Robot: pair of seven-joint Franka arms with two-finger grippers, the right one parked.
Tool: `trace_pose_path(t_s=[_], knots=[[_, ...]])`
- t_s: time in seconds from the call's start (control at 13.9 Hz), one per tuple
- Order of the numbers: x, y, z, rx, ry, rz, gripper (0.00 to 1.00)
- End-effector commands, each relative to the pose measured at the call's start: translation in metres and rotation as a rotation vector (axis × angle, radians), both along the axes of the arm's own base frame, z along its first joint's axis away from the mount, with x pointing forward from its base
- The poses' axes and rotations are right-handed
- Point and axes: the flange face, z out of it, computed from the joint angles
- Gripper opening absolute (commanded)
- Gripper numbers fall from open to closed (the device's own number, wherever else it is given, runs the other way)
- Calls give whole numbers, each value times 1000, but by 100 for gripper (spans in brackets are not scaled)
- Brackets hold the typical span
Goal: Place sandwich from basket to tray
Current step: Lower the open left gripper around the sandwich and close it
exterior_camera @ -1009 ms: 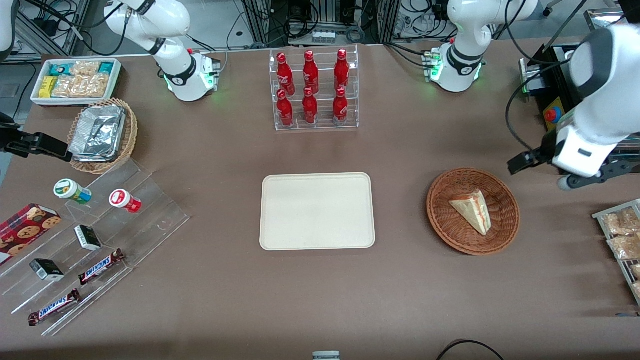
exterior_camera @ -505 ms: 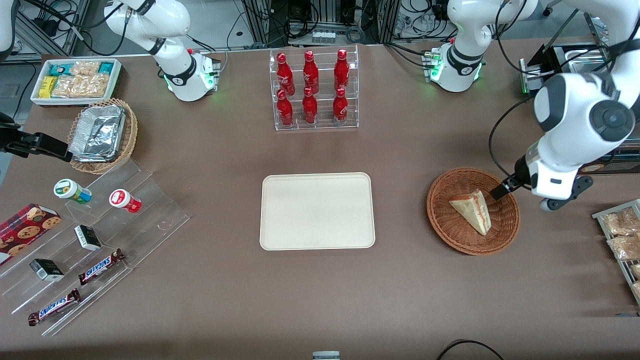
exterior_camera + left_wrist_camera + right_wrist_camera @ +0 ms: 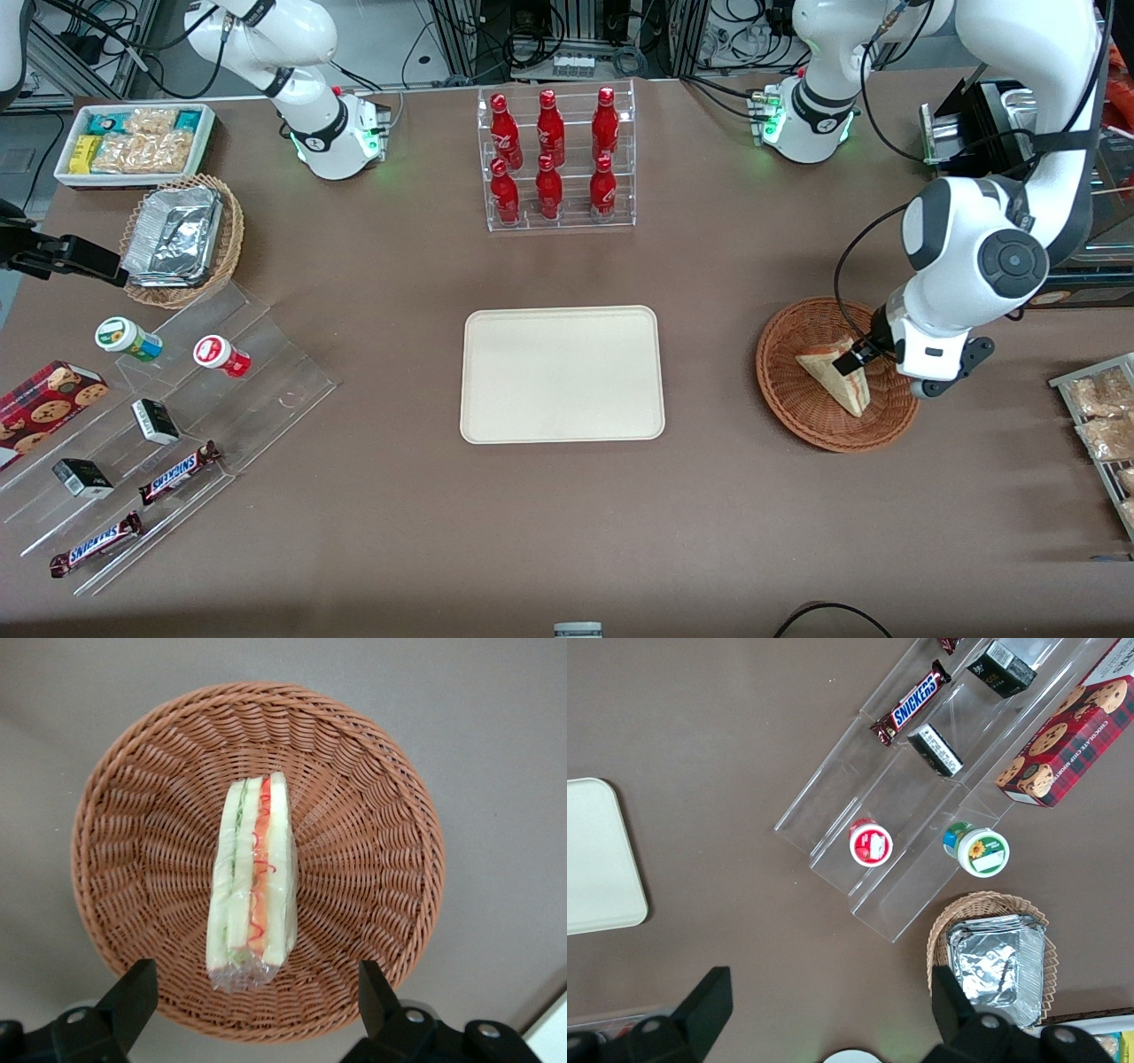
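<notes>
The left arm's gripper [image 3: 252, 1010] is hanging spread wide over the triangular white-bread sandwich [image 3: 252, 881] – it is lying untouched in the round reddish-brown wicker basket [image 3: 372, 877]. Grasping, carrying to the bare cream rectangular tray [image 3: 562, 373] – all remaining.

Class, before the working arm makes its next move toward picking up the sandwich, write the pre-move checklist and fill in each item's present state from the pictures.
1. Sandwich lies in the basket, cut edge facing up: ok.
2. Gripper hovers over the basket, fingers open: ok.
3. Fingers straddle the sandwich's width: ok in the wrist view.
4. Fingers not yet touching the sandwich: ok, a gap shows on both sides.
5. Tray bare and ready to receive: ok.
6. Height left to descend: cannot tell.
</notes>
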Motion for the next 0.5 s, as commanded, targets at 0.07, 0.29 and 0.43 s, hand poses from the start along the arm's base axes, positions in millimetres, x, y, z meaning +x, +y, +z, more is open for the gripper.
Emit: trace_pose_path(t_s=[0.07,0.29,0.43], knots=[[-8,-1,-29,26,-6,-17,100],[-14,2,-51,23,-7,-14,100],[-19,5,-65,17,-26,-8,100]])
